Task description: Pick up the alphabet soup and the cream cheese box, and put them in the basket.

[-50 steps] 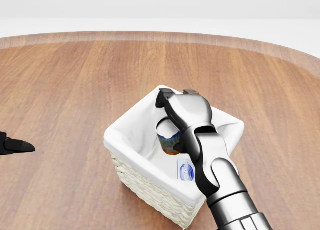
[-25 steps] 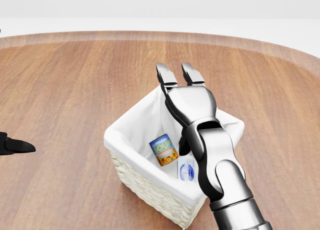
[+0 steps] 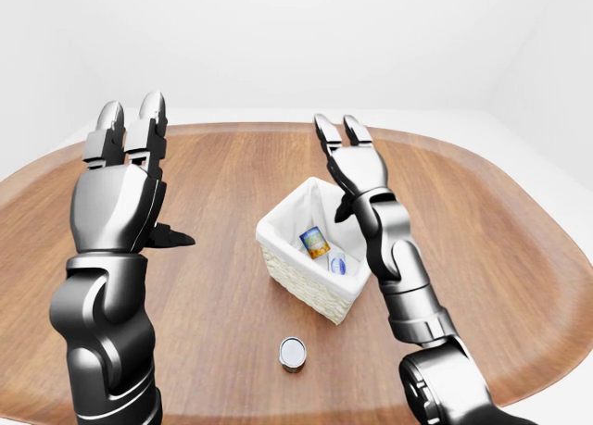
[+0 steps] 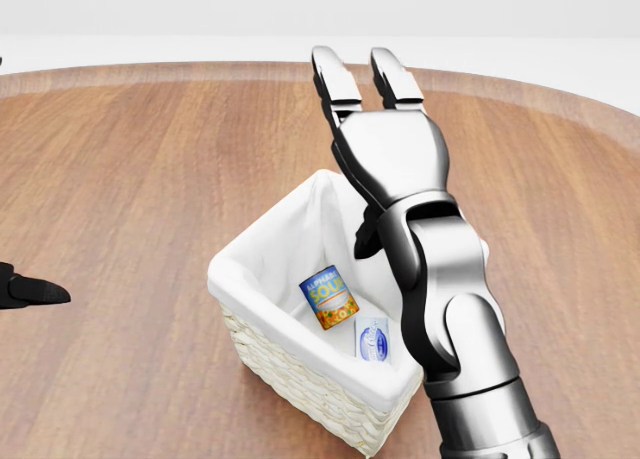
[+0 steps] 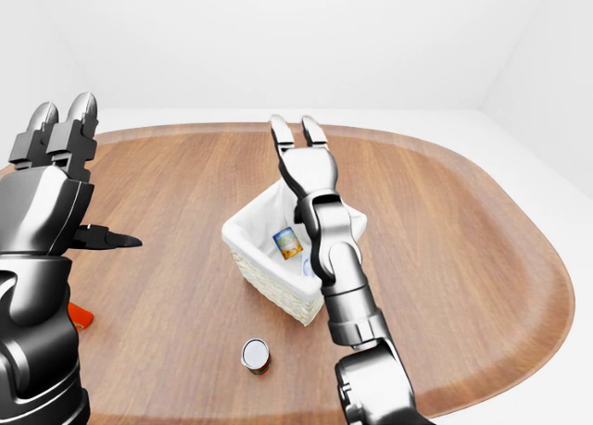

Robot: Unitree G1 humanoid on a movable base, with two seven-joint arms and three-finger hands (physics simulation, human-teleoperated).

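Both eye views show the left hand (image 3: 125, 156), fingers straight and empty; right hand (image 4: 385, 129) likewise, above basket (image 4: 300, 379)

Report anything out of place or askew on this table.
Nothing looks wrong. The alphabet soup lies tilted in the basket beside the cream cheese box; a small can stands outside on the wooden table.
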